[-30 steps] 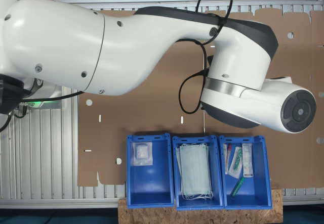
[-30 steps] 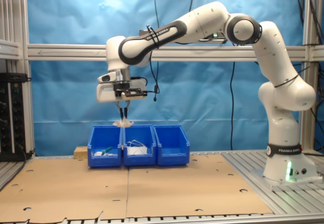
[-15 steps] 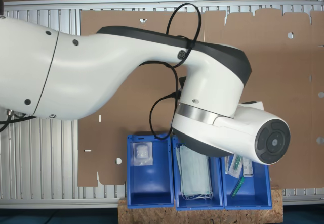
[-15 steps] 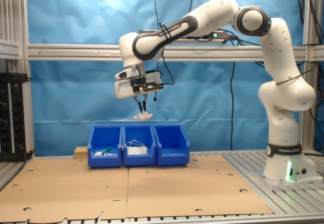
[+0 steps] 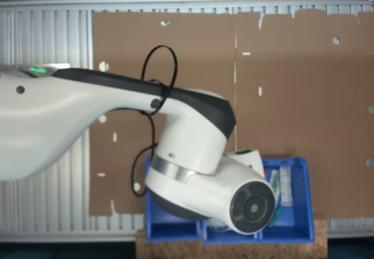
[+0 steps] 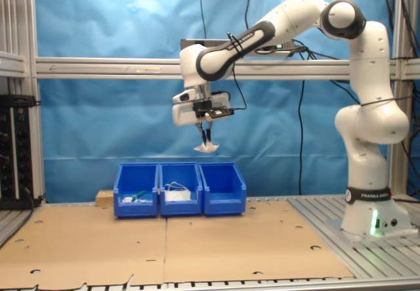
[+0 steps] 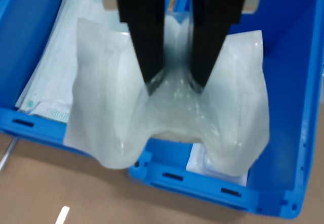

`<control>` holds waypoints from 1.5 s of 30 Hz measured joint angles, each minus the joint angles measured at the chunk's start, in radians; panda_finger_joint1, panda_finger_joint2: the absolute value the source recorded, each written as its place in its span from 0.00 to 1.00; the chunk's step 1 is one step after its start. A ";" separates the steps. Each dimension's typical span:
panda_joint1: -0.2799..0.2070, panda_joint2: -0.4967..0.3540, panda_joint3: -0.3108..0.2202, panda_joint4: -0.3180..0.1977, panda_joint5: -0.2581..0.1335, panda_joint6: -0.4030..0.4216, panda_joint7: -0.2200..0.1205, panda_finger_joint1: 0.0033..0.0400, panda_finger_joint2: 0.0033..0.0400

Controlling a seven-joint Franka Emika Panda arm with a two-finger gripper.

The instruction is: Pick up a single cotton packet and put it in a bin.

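Gripper, jaws closed on the puffy centre of the cotton packet, which hangs above the blue bin at the end of the row; the packet appears light, soft and crushable, its film likely slippery.

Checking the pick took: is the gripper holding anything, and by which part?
Yes. The gripper is shut on the cotton packet, pinching its puffy middle near the upper edge; the packet hangs above the bins.
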 joint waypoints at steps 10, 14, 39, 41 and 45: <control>-0.017 -0.019 -0.068 -0.060 -0.067 0.092 -0.032 0.00 0.00; -0.024 -0.019 -0.104 -0.079 -0.087 0.149 -0.047 0.00 0.00; -0.037 -0.015 -0.148 -0.098 -0.114 0.281 -0.088 0.00 0.00; -0.037 -0.015 -0.148 -0.098 -0.115 0.285 -0.090 0.00 0.00; -0.037 -0.015 -0.148 -0.099 -0.115 0.292 -0.097 0.00 0.00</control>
